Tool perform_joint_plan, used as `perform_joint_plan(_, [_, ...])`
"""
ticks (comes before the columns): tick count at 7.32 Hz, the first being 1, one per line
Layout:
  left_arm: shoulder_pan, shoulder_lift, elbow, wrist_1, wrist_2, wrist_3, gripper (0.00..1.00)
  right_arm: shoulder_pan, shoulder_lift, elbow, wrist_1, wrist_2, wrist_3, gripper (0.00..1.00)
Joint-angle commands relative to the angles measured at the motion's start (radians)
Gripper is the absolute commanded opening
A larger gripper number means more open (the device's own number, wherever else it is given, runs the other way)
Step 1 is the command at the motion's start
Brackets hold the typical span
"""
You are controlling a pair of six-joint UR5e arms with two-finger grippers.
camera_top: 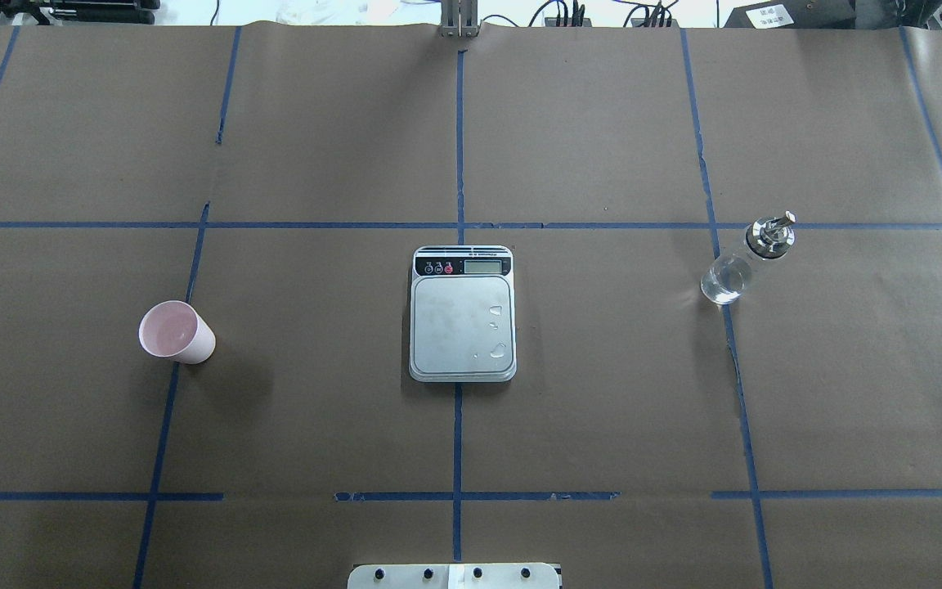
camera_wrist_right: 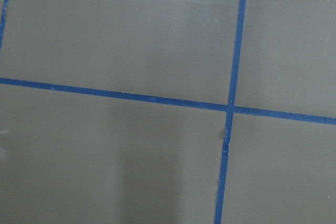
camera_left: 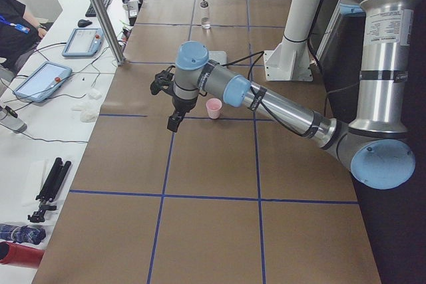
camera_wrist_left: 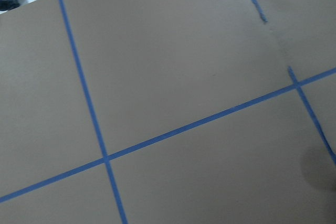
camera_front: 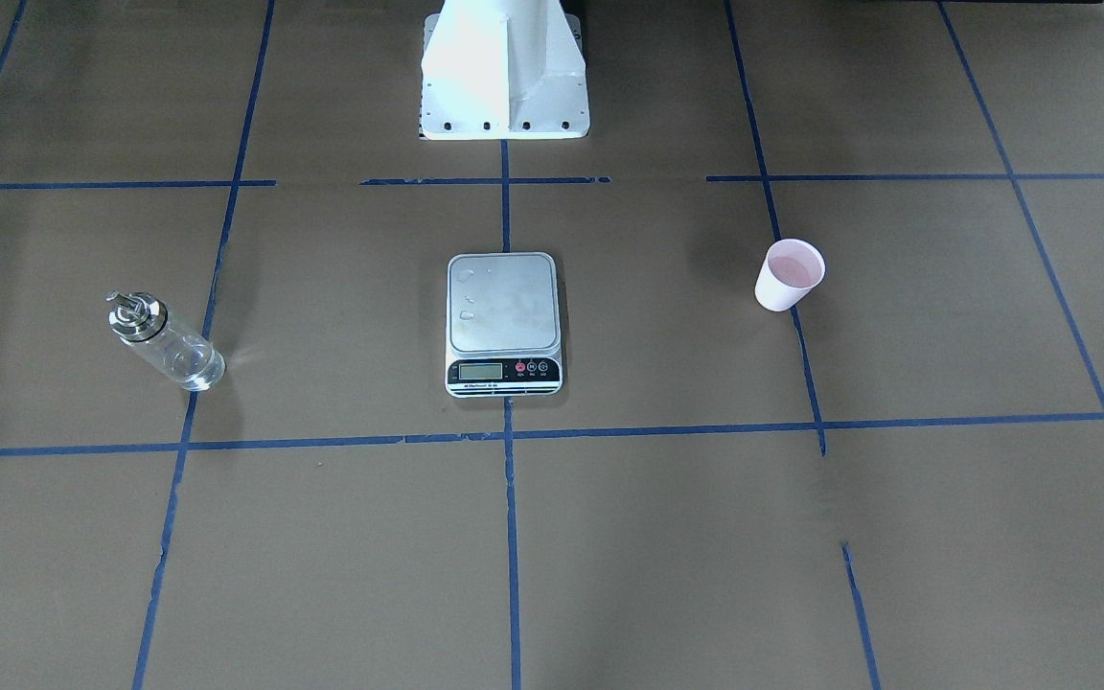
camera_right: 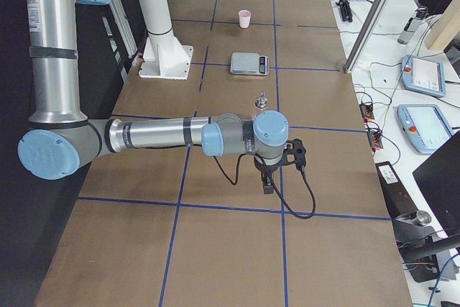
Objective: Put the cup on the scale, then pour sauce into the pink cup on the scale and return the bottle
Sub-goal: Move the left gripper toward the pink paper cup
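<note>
The pale-pink cup (camera_front: 789, 275) stands upright on the brown paper on my left side, empty; it also shows in the overhead view (camera_top: 176, 331). The steel-plated scale (camera_top: 462, 313) lies at the table's middle with nothing on it but a few droplets. The clear glass bottle (camera_top: 745, 260) with its metal spout stands upright on my right side. My left gripper (camera_left: 174, 122) hangs above the table near the cup; I cannot tell whether it is open or shut. My right gripper (camera_right: 267, 186) hangs beyond the bottle near the table's end; I cannot tell its state. Both wrist views show mostly paper and tape.
The white robot pedestal (camera_front: 504, 72) stands at the table's robot-side edge. Blue tape lines divide the brown paper into squares. A metal post (camera_left: 100, 11) and a side desk with tablets (camera_left: 40, 79) stand beyond the table's far edge.
</note>
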Motion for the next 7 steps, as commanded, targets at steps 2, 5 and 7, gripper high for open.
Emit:
perform_joint_plan(2, [0.297,-0.024,-0.047,-0.093,-0.007,-0.573,1.00,-0.031,0.014,0.011,0.005,-0.007,0.023,1.00])
perform_joint_plan(5, [0.488,-0.008,-0.023,-0.241,0.200,-0.903,1.00,-0.031,0.015,0.023,0.003,0.002,0.043,1.00])
perform_joint_plan(7, [0.601,-0.005,0.067,-0.372,0.312,-1.046,1.00,-0.029,0.018,0.033,0.005,-0.003,0.043,1.00])
